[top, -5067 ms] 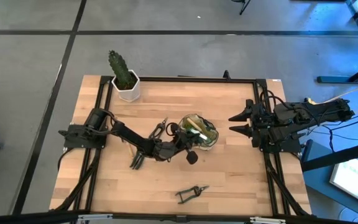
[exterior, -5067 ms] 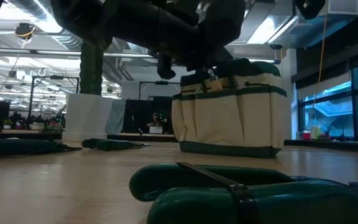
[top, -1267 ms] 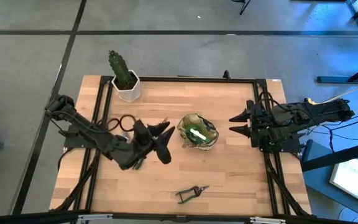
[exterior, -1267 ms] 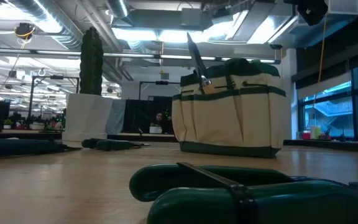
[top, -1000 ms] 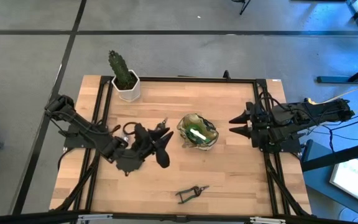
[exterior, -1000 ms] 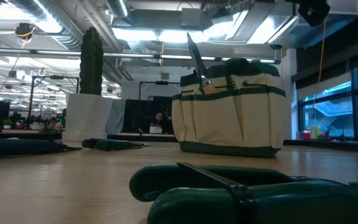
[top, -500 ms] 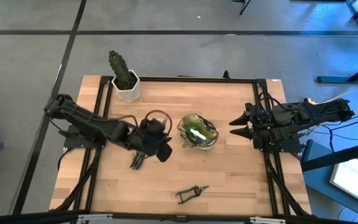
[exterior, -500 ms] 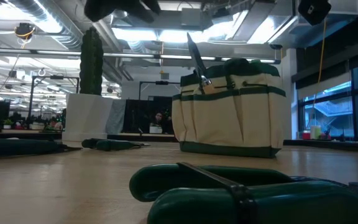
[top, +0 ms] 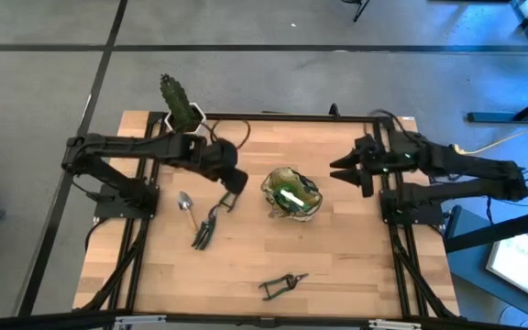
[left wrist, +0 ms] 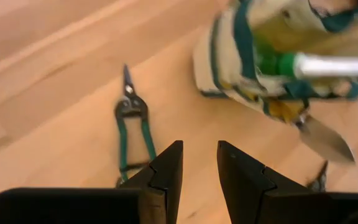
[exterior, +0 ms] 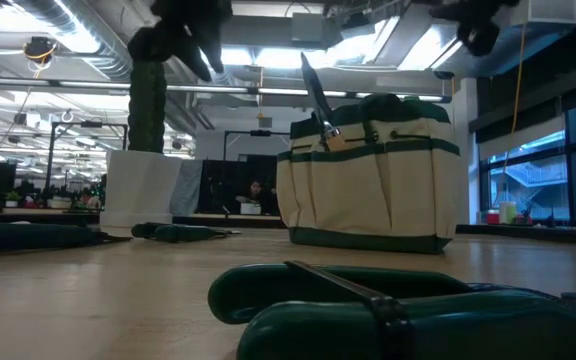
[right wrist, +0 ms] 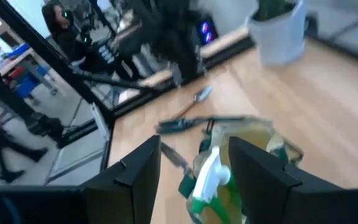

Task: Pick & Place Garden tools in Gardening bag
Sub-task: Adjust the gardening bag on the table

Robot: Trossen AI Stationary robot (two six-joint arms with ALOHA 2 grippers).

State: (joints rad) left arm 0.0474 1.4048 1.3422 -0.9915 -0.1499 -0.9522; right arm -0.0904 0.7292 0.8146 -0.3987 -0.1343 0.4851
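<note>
The tan and green gardening bag [top: 291,194] stands mid-table on its base. A green spray bottle [left wrist: 316,65] lies in its mouth, and a silver blade [exterior: 316,92] sticks up out of it. My left gripper [top: 230,192] hovers just left of the bag, slightly open and empty. My right gripper [top: 342,170] hovers right of the bag, half open and empty. A silver-headed tool [top: 186,203] and a pair of green-handled shears lie flat on the table left of the bag. Green-handled shears [top: 282,284] lie near the front edge and also show in the left wrist view [left wrist: 132,124].
A cactus in a white pot [top: 183,115] stands at the far left corner, just behind my left arm. Black frame rails [top: 397,238] run along the table's sides. Bare wood lies between the bag and the shears.
My left arm has drawn back, and its gripper has gone from beside the bag toward the far edge, uncovering the two tools left of the bag. My right gripper has barely moved. The bag and tools have kept still.
</note>
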